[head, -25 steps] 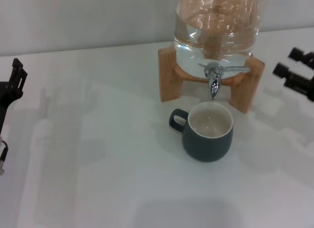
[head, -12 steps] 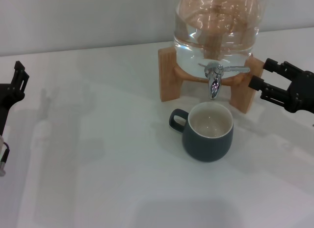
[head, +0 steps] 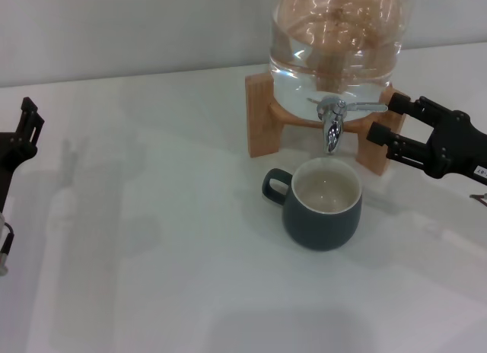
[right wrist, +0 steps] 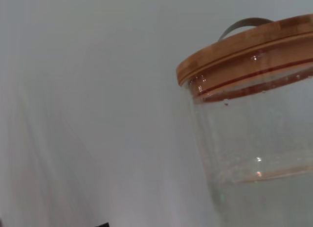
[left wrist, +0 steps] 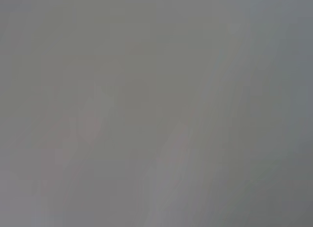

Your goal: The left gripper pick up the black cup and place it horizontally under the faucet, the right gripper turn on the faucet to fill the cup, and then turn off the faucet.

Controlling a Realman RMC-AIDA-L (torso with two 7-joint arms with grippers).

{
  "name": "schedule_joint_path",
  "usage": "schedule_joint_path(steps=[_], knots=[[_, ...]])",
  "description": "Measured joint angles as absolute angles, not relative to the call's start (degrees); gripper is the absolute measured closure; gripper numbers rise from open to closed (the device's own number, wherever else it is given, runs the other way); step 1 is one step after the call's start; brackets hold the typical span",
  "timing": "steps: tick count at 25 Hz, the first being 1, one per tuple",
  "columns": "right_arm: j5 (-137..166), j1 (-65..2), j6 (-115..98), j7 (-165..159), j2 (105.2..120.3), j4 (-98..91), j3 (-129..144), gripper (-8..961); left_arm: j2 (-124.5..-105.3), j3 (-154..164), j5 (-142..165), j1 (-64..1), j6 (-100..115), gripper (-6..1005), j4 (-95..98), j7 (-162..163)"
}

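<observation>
The black cup (head: 326, 203) stands upright on the white table (head: 152, 254), directly below the faucet (head: 333, 117) spout. The right gripper (head: 390, 119), jaws wide, sits just right of the faucet lever, not touching it. The left gripper (head: 19, 144) is parked at the far-left edge; its jaws are open.

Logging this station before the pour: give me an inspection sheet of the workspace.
Surface: white table, bare in front.
Job's things: black cup upright under the faucet; no water seen running.
Dispenser: glass jar part full on a wooden stand; wooden lid.
Clutter: nothing seen.
Grippers: right gripper open beside the faucet lever; left gripper at the table's left edge.
Cables: a thin dark cable by the left gripper.
Surroundings: plain pale wall.
</observation>
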State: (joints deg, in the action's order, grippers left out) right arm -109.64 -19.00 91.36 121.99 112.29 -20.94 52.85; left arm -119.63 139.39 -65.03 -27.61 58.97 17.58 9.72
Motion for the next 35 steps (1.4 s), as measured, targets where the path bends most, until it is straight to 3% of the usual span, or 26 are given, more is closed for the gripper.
schedule_joint_path(steps=[35], knots=[[-108.34, -18.46, 90.91, 122.43, 112.76, -20.92, 52.12, 141, -119.62, 139.39, -65.04, -27.34, 58.44, 259, 17.31, 10.4]])
